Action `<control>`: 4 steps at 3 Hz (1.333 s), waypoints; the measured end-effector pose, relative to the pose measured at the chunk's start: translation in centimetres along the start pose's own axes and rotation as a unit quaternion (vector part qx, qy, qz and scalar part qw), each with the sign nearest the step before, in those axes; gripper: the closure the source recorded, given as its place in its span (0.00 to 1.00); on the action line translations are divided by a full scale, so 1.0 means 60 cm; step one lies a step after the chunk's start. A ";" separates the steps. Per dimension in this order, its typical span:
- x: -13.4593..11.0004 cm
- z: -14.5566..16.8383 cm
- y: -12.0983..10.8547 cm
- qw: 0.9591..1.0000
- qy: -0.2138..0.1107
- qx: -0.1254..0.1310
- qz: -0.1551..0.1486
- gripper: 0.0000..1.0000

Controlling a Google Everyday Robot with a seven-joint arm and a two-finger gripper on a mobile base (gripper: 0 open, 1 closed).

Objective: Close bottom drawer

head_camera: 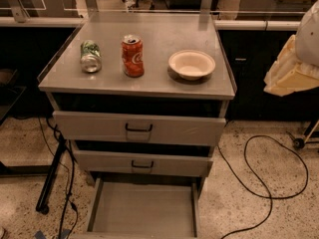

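1. Below the counter's front edge, in the camera view, the bottom drawer stands pulled far out toward the camera. Its flat grey floor is in full sight, and its front end is cut by the lower edge of the view.
2. Above it sit the middle drawer and the top drawer. Each has a black handle and a dark gap above its front panel.
3. Near the counter's left edge a green can lies on its side. Just beside it, toward the middle, a red can stands upright. A pale bowl sits toward the right edge, apart from both cans.
4. Past the counter's right edge, at about counter height, hangs the cream-coloured gripper, well apart from the bottom drawer and touching nothing on the counter. Whether it is spread or pressed together cannot be told.
5. Right of the drawers a black cable loops over the speckled floor.
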State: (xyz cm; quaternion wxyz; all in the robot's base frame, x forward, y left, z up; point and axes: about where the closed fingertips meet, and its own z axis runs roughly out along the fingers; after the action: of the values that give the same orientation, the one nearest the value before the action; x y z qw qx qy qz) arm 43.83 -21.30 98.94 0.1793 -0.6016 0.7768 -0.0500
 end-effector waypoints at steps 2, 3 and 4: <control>0.004 0.007 0.012 1.000 0.001 -0.002 -0.003 1.00; 0.026 0.068 0.072 1.000 0.016 -0.014 0.016 1.00; 0.049 0.159 0.146 0.997 0.034 -0.060 0.025 1.00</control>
State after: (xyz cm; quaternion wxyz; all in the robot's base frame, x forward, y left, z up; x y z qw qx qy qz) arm 38.40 -20.41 86.84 0.1177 -0.5898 0.7987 -0.0193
